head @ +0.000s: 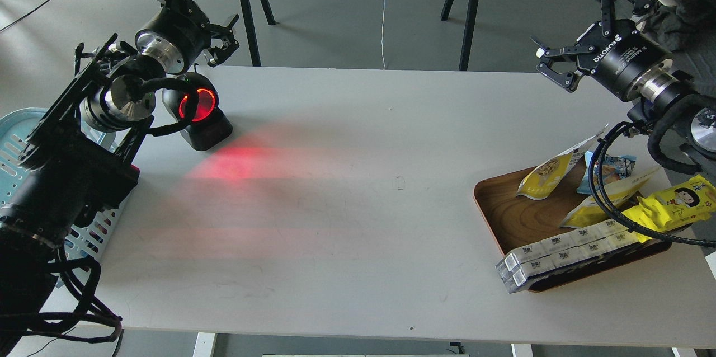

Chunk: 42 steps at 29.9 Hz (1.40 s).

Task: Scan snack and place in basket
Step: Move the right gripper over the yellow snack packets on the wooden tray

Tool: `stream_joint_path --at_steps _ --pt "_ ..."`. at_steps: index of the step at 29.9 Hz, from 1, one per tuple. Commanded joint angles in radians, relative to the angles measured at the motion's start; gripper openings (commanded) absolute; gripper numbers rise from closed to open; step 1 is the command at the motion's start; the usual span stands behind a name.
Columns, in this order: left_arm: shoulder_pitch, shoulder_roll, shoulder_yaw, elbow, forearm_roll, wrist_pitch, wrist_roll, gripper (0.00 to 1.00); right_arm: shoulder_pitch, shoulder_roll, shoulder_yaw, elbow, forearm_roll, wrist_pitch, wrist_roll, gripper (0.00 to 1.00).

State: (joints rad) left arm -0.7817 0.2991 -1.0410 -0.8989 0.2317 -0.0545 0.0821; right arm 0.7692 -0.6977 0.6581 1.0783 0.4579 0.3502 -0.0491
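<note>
The robot has two black arms with shiny silver metal rings at the wrist joints. Black cables loop along both arms. The black two-finger right gripper (582, 32) carries white "ROBOTIQ" lettering on its round body.

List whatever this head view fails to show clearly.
- Basket: mostly hidden by the left arm, cut off by the left edge.
- Snack print: too small to read.
- Second pouch and blue bag: crossed by the right arm's cable.
- Left gripper: dark, fingers indistinct.
</note>
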Motion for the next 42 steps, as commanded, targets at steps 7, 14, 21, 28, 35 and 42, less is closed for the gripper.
stream_joint_path --at_steps 7,14,21,28,35,42 --pt "-0.004 0.000 -0.002 0.002 0.011 -0.005 -0.005 1.00 -0.002 0.001 0.000 -0.003 -0.001 0.006 0.002 0.99" --pt "-0.005 0.008 -0.019 0.002 0.006 -0.008 -0.005 1.00 -0.002 -0.003 -0.005 -0.006 -0.001 0.000 0.002 0.99" --pt "-0.007 0.012 -0.042 0.002 0.006 -0.016 -0.005 1.00 0.001 -0.012 -0.021 0.005 -0.002 -0.019 -0.001 0.99" --pt "-0.008 0.026 -0.044 -0.006 0.005 -0.019 -0.005 1.00 0.047 -0.107 -0.080 0.057 -0.007 -0.017 -0.005 0.99" --pt "-0.008 0.028 -0.045 -0.012 0.005 -0.018 -0.005 1.00 0.320 -0.207 -0.415 0.086 -0.004 -0.019 -0.005 0.99" --pt "-0.011 0.034 -0.076 -0.014 0.005 -0.016 -0.005 1.00 0.686 -0.241 -0.891 0.161 -0.071 -0.060 -0.014 0.99"
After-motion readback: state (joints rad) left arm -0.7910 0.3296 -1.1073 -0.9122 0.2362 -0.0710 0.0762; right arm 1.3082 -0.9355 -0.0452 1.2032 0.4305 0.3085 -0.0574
